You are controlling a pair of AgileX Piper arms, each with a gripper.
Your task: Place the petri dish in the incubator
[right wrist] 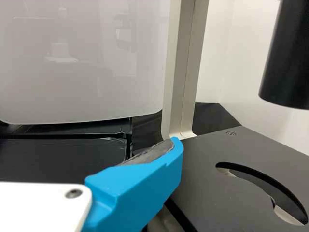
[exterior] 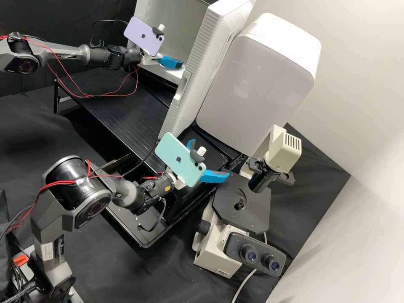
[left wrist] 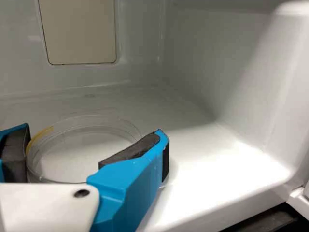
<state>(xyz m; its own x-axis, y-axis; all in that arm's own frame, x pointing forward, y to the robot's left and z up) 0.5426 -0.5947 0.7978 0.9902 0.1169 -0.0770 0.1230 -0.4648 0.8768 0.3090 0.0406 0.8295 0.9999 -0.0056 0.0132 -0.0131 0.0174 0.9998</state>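
— Inside the incubator (left wrist: 217,72), where is your dish (left wrist: 67,162)?
— Flat on the chamber floor (left wrist: 227,159), with your left pincer (left wrist: 87,137) clamped on its rim.
— And your right pincer (exterior: 209,159)?
— Fingers (exterior: 214,176) apart, just beside the microscope stage (exterior: 242,202) on the worktop (exterior: 126,269).

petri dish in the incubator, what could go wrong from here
1. The left gripper holds the petri dish on the incubator floor. Pulling back without opening first could drag or tip the dish.
2. The right gripper, open, sits close to the open incubator door and the microscope stage. A careless move might bump either.
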